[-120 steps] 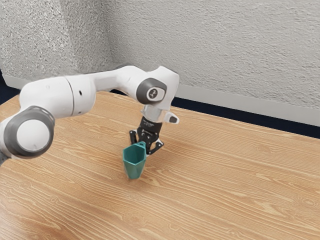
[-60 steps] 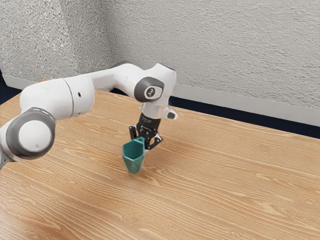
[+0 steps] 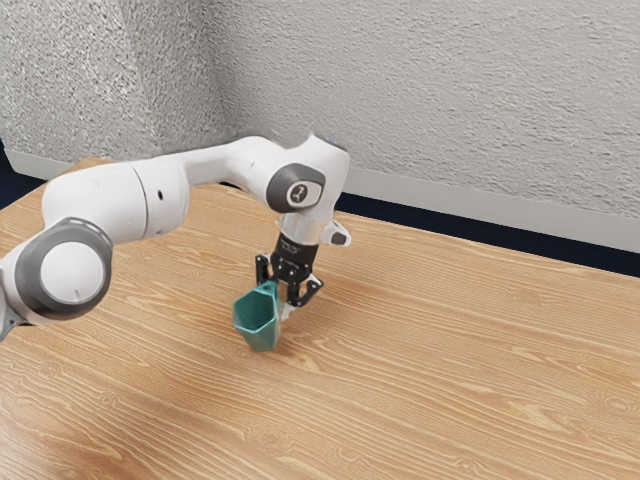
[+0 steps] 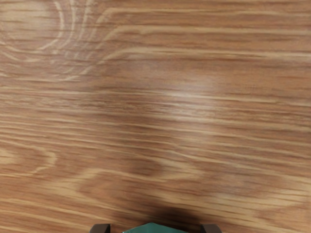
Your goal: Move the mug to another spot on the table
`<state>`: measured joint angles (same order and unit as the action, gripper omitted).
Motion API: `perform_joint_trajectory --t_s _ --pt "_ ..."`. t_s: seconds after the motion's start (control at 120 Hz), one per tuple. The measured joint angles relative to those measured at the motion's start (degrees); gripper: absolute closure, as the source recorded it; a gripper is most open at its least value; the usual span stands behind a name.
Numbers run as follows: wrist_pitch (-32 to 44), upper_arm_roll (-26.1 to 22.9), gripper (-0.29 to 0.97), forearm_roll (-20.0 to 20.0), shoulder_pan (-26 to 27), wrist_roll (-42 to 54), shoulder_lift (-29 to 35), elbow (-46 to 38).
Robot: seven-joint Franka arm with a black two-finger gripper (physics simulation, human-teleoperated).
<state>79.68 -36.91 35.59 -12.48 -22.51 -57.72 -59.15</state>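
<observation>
From the left of the exterior view the white arm (image 3: 120,200) reaches in across the wooden surface (image 3: 480,360) and bends down at its wrist near the middle of the frame. The teal mug (image 3: 255,322) is just left of and slightly below the gripper (image 3: 288,293), low in the centre-left of the frame. It hangs off the gripper's side rather than sitting squarely under it. The gripper points down and is closed on the mug, both fingers outside the mug, at the handle on the side facing the gripper. The mug is not upright: its long axis leans, with the mouth tipped toward the upper left and the base swung in toward the gripper. Whether the base is clear of the surface or brushing it, I cannot tell. In the wrist view a teal sliver of the mug (image 4: 153,228) shows at the bottom edge between two dark fingertips (image 4: 99,228), with a shadow on the bare wood just beyond. To the right of the gripper the surface runs open toward the frame's right edge. I judge that because the mug's weight hangs to one side of the grip, any carry should allow for it swinging or slipping.
</observation>
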Motion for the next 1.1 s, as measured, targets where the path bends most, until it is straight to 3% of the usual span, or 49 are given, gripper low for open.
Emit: perform_joint_trajectory --t_s 0.4,0.783,0.892,0.95,1.1 --pt "1.6 -0.5 0.14 -0.5 0.9 0.3 -0.6 0.1" --pt "11.2 0.9 0.05 1.9 1.5 0.5 -0.4 0.5" --pt "15.7 2.6 0.04 2.0 2.1 0.6 3.5 -1.9" --pt "19.1 5.6 0.04 -0.9 2.8 0.6 8.9 -6.5" --pt "26.8 13.9 0.03 -14.8 5.2 0.7 29.4 -24.4"
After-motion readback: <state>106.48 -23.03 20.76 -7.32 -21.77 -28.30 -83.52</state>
